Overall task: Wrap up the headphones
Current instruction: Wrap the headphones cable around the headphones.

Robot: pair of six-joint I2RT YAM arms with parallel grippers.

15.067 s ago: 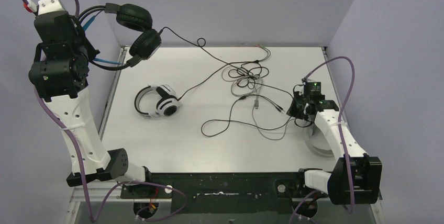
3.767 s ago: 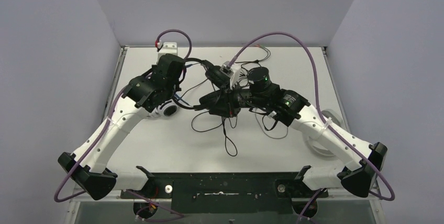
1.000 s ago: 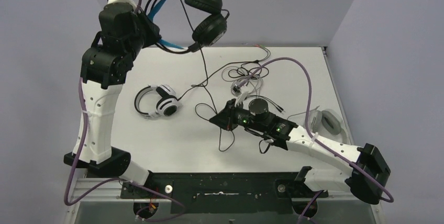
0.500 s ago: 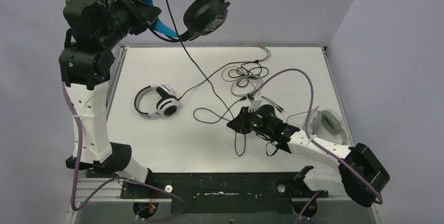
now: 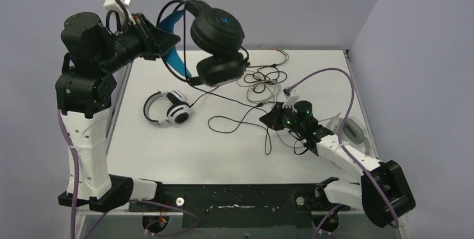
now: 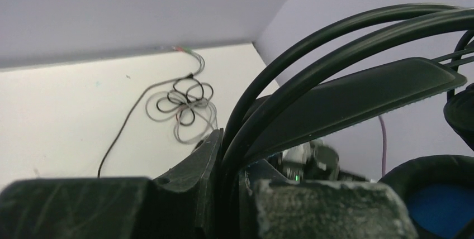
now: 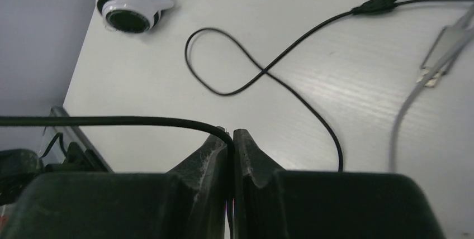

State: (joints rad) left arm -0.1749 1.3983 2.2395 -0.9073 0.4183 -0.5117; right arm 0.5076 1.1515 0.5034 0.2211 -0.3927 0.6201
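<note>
High over the table's back left, my left gripper (image 5: 158, 39) is shut on the headband of the black headphones (image 5: 218, 29), which have a blue lining. In the left wrist view the headband (image 6: 335, 91) runs out from between my shut fingers (image 6: 209, 161). Their black cable (image 5: 226, 120) runs through the air to my right gripper (image 5: 272, 119), shut on it low over the table. The right wrist view shows the cable (image 7: 112, 120) pinched in that gripper (image 7: 231, 134). A white headset with black cup centres (image 5: 167, 108) lies at the left. A grey headset (image 5: 349, 130) lies partly hidden behind the right arm.
A tangle of pale cables (image 5: 262, 80) lies at the back middle of the table (image 5: 167, 155), with plugs near the back wall (image 5: 279, 52). A pale cable with a metal-ended USB plug runs just beyond my right gripper. Walls close in at back, left and right.
My left arm has swung the black headphones right and turned them, so the ear cups hang over the table's back. My right gripper has moved left with the cable.
</note>
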